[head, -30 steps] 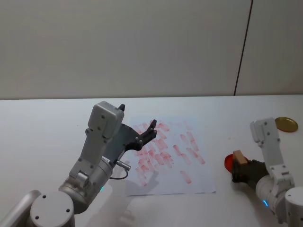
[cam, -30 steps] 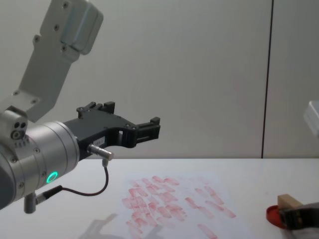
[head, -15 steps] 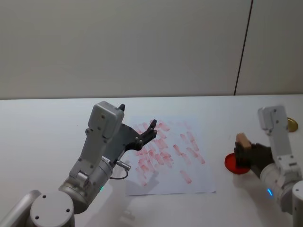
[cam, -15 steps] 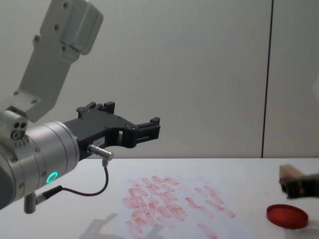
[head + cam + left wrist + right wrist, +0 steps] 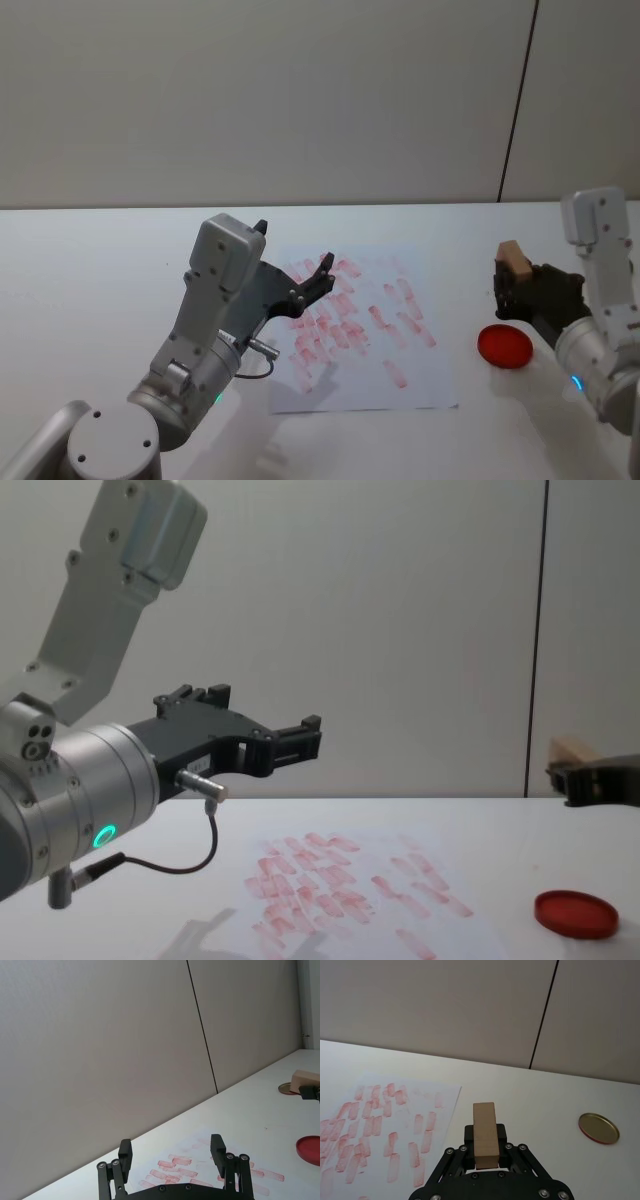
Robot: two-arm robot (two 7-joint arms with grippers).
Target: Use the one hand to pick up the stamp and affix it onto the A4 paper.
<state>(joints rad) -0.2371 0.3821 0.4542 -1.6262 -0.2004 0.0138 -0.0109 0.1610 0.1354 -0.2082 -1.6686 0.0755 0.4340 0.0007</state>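
Your right gripper [image 5: 512,288] is clamped on the stamp [image 5: 514,257], held end-up above the dish [image 5: 504,346] near the desk's [image 5: 100,260] right edge; the paper [image 5: 412,385] lies to its left, mid-desk; the left gripper [image 5: 291,246] hovers open over the paper's left side.

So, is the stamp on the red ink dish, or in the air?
In the air. The right gripper, shut on the stamp, holds it well above the red ink dish.

You have the tan wooden stamp [image 5: 513,256] gripped in the right hand [image 5: 508,287], above the desk [image 5: 100,300], right of the flat, red-marked A4 paper [image 5: 420,385].
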